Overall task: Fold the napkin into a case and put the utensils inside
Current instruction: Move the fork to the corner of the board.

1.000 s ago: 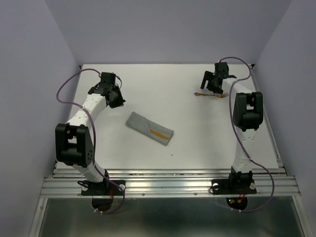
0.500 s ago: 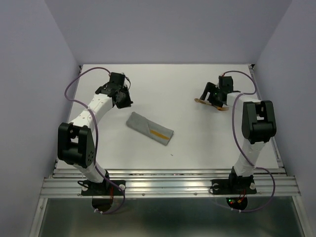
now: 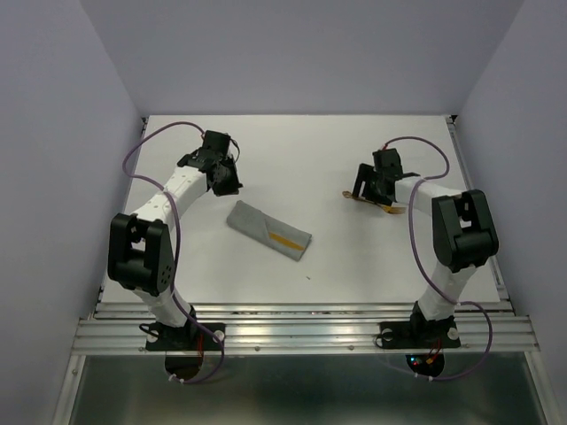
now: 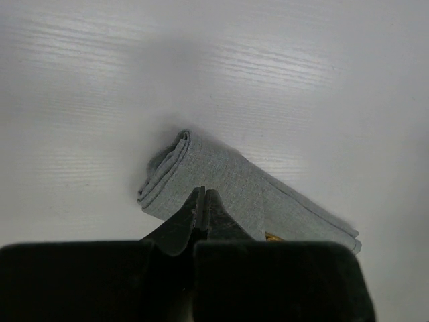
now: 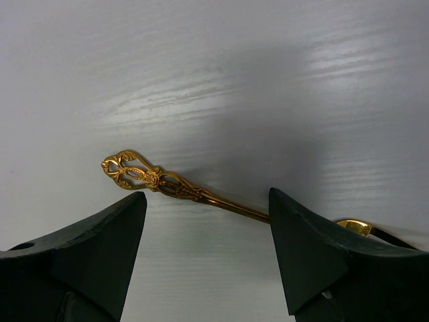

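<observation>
My left hand is pressed together above the case. My right hand is spread, straddling a gold utensil.

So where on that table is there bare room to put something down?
Bare table runs along its far edge, and across the front between the folded case and the rail. Crowded: the left gripper by the case's left end, and the right gripper straddling a gold utensil.

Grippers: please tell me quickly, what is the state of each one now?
Left gripper: shut, empty, near the case.
Right gripper: open, jaws either side of a golden utensil, not gripping it.
</observation>
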